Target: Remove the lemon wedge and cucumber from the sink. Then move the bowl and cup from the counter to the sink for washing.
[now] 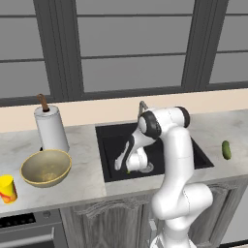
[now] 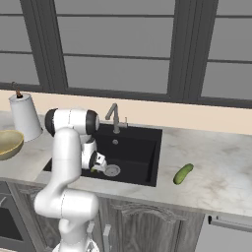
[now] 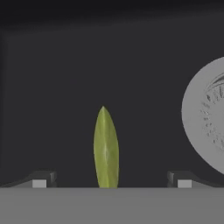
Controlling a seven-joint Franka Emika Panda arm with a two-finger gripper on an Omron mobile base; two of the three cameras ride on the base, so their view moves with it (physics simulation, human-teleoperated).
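My gripper [image 3: 111, 181] is down inside the sink [image 1: 109, 140], jaws spread wide with nothing between them gripped. The lemon wedge [image 3: 106, 148] lies on the black floor right between my fingertips [image 3: 40, 180], standing lengthwise in the hand view and touching neither one. The silver drain [image 3: 205, 127] sits off to one side of it. The cucumber [image 1: 226, 149] lies on the counter [image 1: 87, 164] right of the sink, well apart from me. Left of the sink rest the bowl [image 1: 46, 168] and, nearer the counter's front edge, the cup [image 1: 7, 188]. A paper towel roll [image 1: 50, 127] stands just behind the bowl.
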